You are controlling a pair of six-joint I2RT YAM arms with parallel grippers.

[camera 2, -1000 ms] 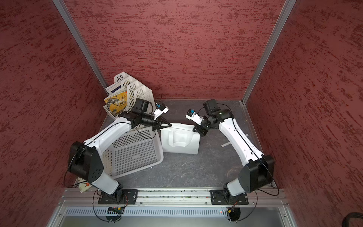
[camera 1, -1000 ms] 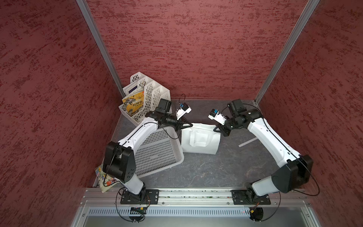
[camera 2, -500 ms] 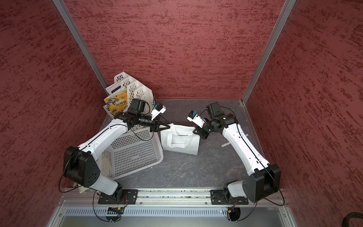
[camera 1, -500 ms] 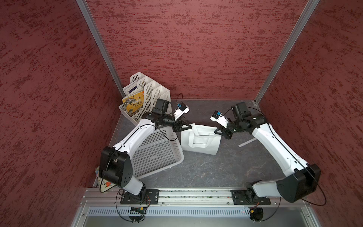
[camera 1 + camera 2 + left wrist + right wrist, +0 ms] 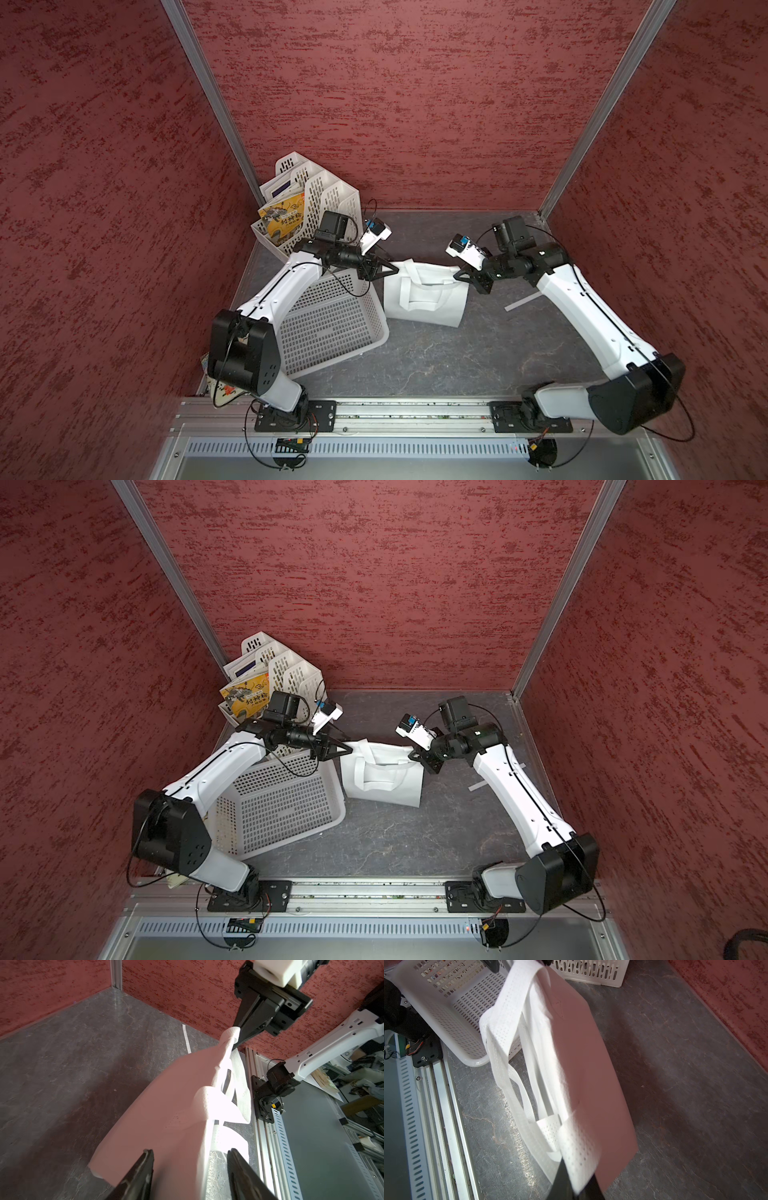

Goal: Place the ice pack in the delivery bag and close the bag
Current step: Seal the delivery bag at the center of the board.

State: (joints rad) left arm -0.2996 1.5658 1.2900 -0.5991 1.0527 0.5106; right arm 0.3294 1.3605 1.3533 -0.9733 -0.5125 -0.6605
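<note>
Released within the last second by left gripper [image 5: 392, 271], now spread right at the delivery bag [image 5: 428, 303]. Pinched at the opposite rim by right gripper [image 5: 458, 275]. Rests on table [image 5: 457, 361] beside basket [image 5: 332, 328].

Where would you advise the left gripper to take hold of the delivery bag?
Probably the top rim at the end facing the basket, approached from that side: the right gripper pinches the opposite rim, so the delivery bag stands with this thin edge toward the left gripper.
</note>
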